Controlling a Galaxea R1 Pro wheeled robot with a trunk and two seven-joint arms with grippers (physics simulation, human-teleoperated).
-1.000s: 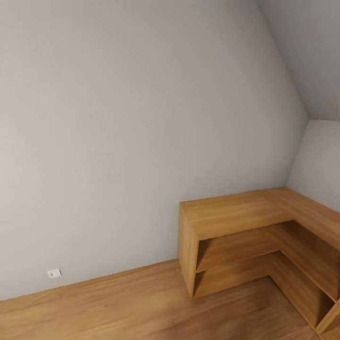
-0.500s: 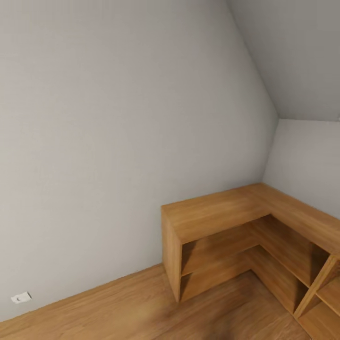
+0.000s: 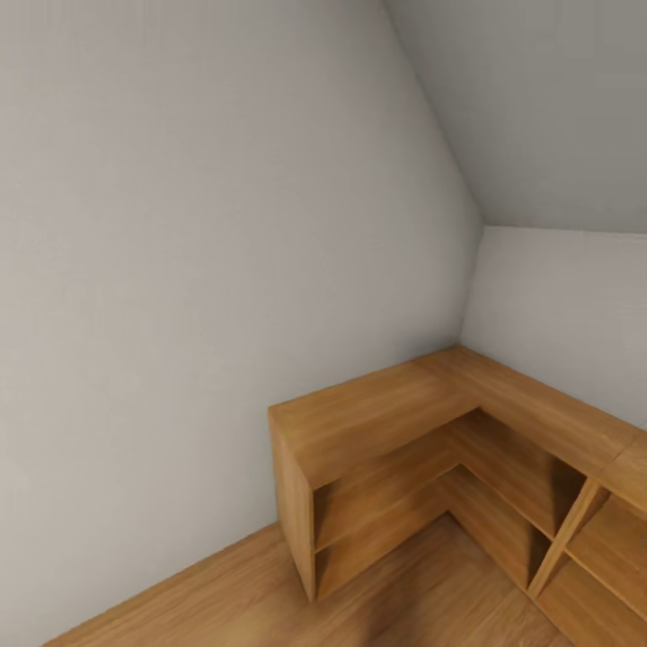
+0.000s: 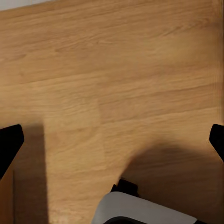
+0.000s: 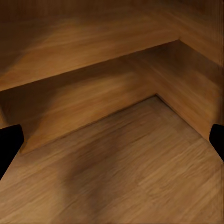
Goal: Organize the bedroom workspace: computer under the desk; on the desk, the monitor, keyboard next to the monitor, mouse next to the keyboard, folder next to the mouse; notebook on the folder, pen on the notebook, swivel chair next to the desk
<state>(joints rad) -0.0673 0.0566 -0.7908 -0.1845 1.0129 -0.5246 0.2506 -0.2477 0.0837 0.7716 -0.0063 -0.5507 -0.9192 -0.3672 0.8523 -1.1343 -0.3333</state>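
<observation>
Grey walls (image 3: 207, 225) meet a wooden corner shelf (image 3: 377, 422) at about 5 o'clock over the wood floor (image 4: 116, 79), none of the task's things appear, so I judge the robot is on its way, left tool (image 4: 112, 140) and right tool (image 5: 112, 140) both spread apart with nothing between.

Honestly there's no readable text, label, brand, number or sign anywhere here, not on the wooden corner shelf (image 3: 386, 422), the plain grey wall (image 3: 207, 270) or the wood floor (image 4: 116, 84).
</observation>
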